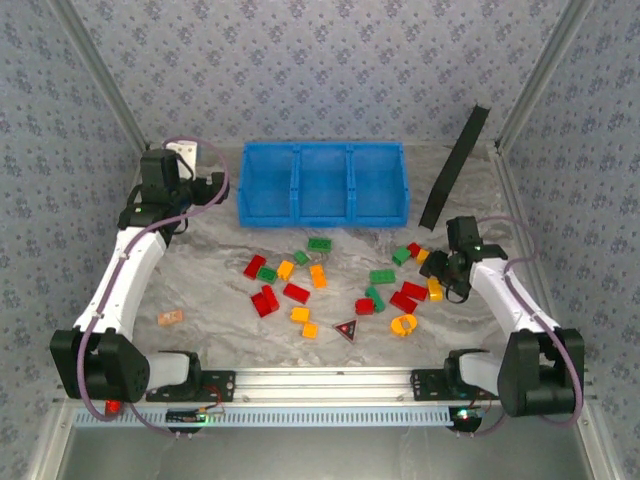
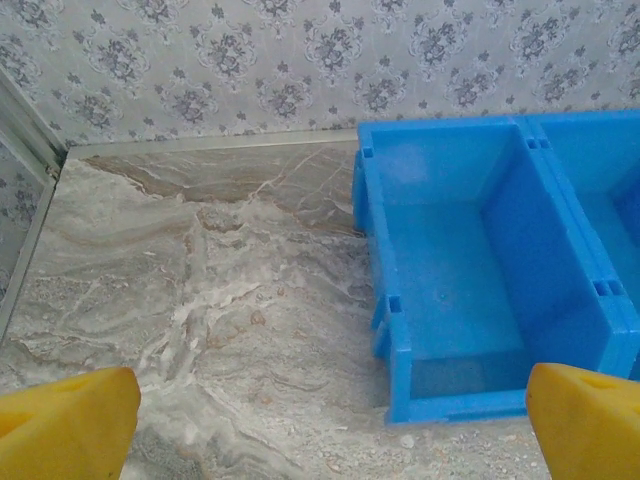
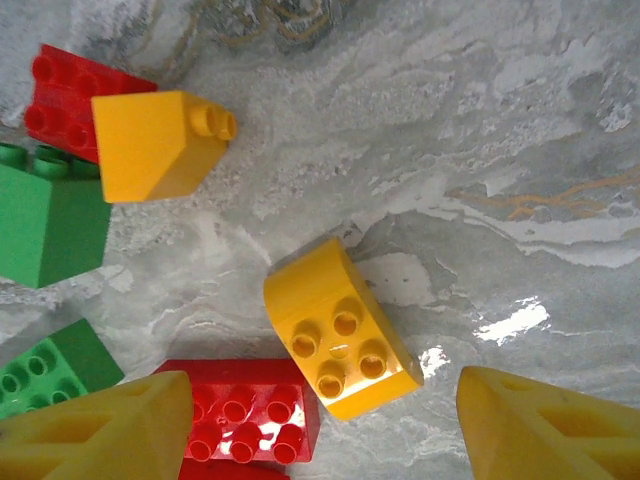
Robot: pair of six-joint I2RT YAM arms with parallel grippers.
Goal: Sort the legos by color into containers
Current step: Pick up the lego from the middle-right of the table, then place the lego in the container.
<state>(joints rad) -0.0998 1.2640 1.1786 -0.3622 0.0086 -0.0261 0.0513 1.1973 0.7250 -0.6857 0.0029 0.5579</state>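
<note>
Red (image 1: 265, 300), green (image 1: 320, 244) and yellow-orange legos (image 1: 300, 314) lie scattered on the marble table in front of the blue three-compartment tray (image 1: 322, 213). My right gripper (image 1: 446, 272) hangs low over the right end of the pile. In the right wrist view it (image 3: 325, 430) is open and straddles a yellow curved brick (image 3: 340, 340) without touching it. A red brick (image 3: 250, 410) lies by its left finger. My left gripper (image 1: 205, 186) is open and empty beside the tray's left end; in the left wrist view it (image 2: 330, 440) faces the left compartment (image 2: 450, 250).
A dark red triangle piece (image 1: 346, 330) and a yellow ring (image 1: 404, 324) lie near the front of the pile. A small tan piece (image 1: 169, 318) sits at the left. A black strip (image 1: 455, 165) leans at the back right. Patterned walls enclose the table.
</note>
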